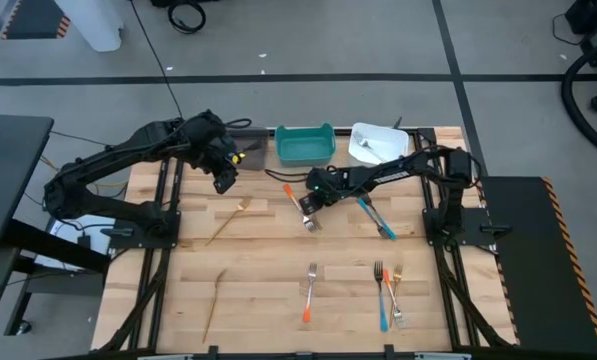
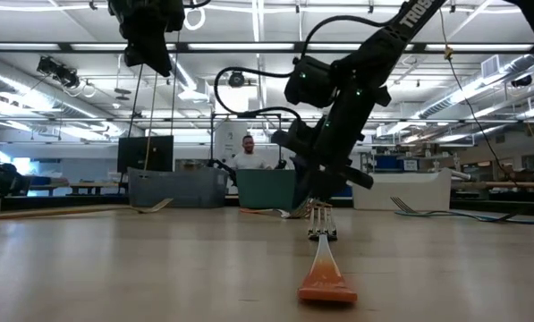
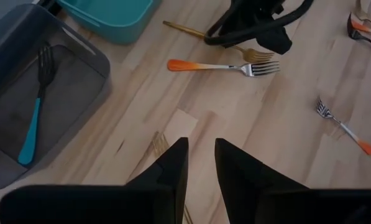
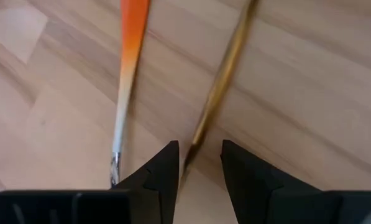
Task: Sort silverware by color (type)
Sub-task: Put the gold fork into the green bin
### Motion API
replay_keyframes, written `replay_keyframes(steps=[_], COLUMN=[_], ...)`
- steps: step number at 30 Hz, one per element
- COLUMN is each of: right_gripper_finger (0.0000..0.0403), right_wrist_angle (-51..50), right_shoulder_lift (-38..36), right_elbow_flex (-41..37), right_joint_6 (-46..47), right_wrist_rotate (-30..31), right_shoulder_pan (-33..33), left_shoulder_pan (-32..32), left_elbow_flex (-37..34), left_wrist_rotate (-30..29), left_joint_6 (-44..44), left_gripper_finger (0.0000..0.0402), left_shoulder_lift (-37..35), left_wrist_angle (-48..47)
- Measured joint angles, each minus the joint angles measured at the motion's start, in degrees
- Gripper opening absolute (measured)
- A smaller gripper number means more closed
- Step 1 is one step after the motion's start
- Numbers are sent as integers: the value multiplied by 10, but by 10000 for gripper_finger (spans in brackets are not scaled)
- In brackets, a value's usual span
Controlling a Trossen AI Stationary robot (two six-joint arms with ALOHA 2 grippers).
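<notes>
Wooden tabletop (image 1: 278,290), silverware scattered, three bins at far edge.

High view: right gripper (image 1: 311,205) reaches low over table centre above an orange-handled fork (image 1: 302,205); left gripper (image 1: 223,172) is raised near the grey bin (image 1: 246,140). Low view: right arm slants down to the table behind a near orange fork (image 2: 322,259). Left wrist view: fingers (image 3: 173,163) slightly apart, holding nothing; blue fork (image 3: 36,109) lies in grey bin. Right wrist view: fingers (image 4: 163,168) apart, straddling the gold handle (image 4: 219,84), beside the orange one.

Large robotics lab or workshop hall.
Behind the right pincer (image 2: 318,202): exposed white ceiling ducts (image 2: 249,27), long workbenches (image 2: 61,188), a seated person (image 2: 249,152).
</notes>
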Motion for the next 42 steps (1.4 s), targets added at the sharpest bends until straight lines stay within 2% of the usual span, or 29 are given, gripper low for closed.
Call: replay_keyframes(steps=[6, 10, 14, 21, 29, 38, 42], right_gripper_finger=[119, 77, 18, 4, 12, 76, 107], right_wrist_angle=[-26, -45, -48, -50, -63, -63, -56], right_shoulder_lift=[8, 8, 8, -14, -43, -43, -43], right_elbow_flex=[3, 3, 2, -1, -4, -3, -3], right_joint_6=[8, -5, -6, -47, -65, -77, -72], right_wrist_rotate=[32, 39, 4, -45, -56, -55, -17], right_shoulder_pan=[4, 1, -5, -15, -24, -23, -11], left_shoulder_pan=[0, 0, 0, 0, 0, 0, 0], left_elbow_flex=[0, 0, 0, 0, 0, 0, 0], left_wrist_rotate=[-1, -3, -3, -5, -13, -13, -13], left_joint_6=[4, 5, 6, 6, -8, -11, -11], left_gripper_finger=[87, 87, 87, 87, 87, 87, 87], left_shoulder_lift=[0, 0, 0, 0, 0, 0, 0], left_wrist_angle=[0, 1, 0, 1, 29, 30, 30])
